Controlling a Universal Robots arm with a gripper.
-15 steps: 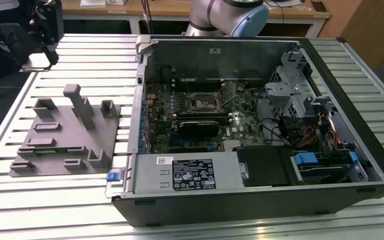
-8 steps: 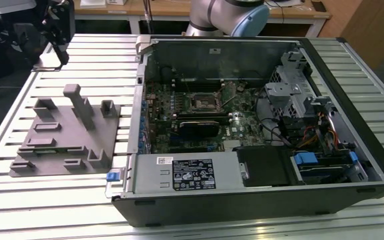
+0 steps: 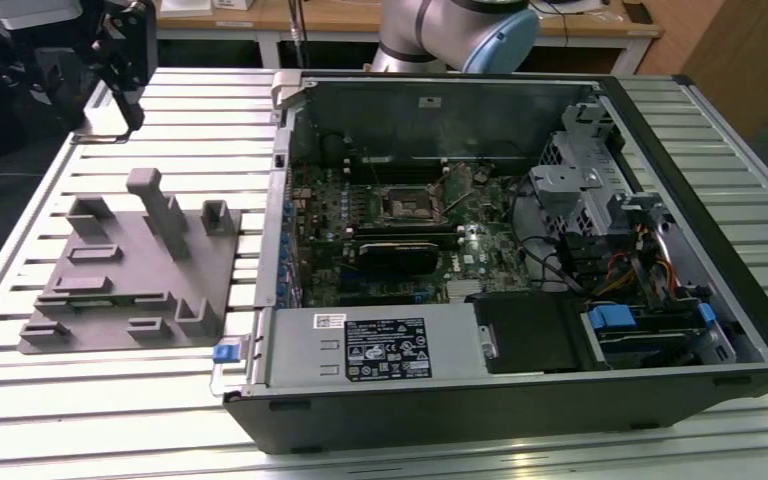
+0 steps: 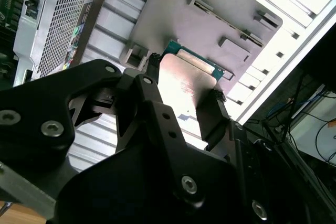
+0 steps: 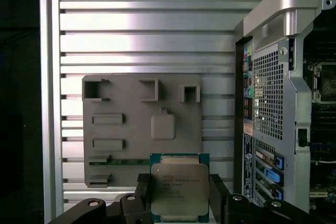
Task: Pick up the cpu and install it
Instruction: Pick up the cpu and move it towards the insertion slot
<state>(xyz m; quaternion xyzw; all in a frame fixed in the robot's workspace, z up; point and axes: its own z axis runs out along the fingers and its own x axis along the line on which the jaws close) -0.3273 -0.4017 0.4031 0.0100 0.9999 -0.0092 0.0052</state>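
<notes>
Slotted aluminium table (image 3: 91, 410) carries two things: an open computer case (image 3: 518, 425) lying on its side and, to the exterior view's left of it, a grey fixture plate (image 3: 124, 290) with raised holders. Inside the case sit a green motherboard (image 3: 344, 270) with its square socket (image 3: 408, 205) near the middle, a silver labelled box (image 3: 371, 345) along the near wall, and drive cages (image 3: 598, 190) with coloured cables at the exterior view's right. The arm (image 3: 458, 35) rises behind the case, and its dark wrist end (image 3: 84, 60) hangs over the table's far corner at the exterior view's left. Both wrist views give the close look: the gripper (image 4: 186, 77) pinches the cpu (image 5: 179, 188) by two opposite edges between its black fingers (image 5: 217, 192), with the chip's silver top facing the first wrist camera. The fixture plate lies behind the chip, and the case stands off to one side.
</notes>
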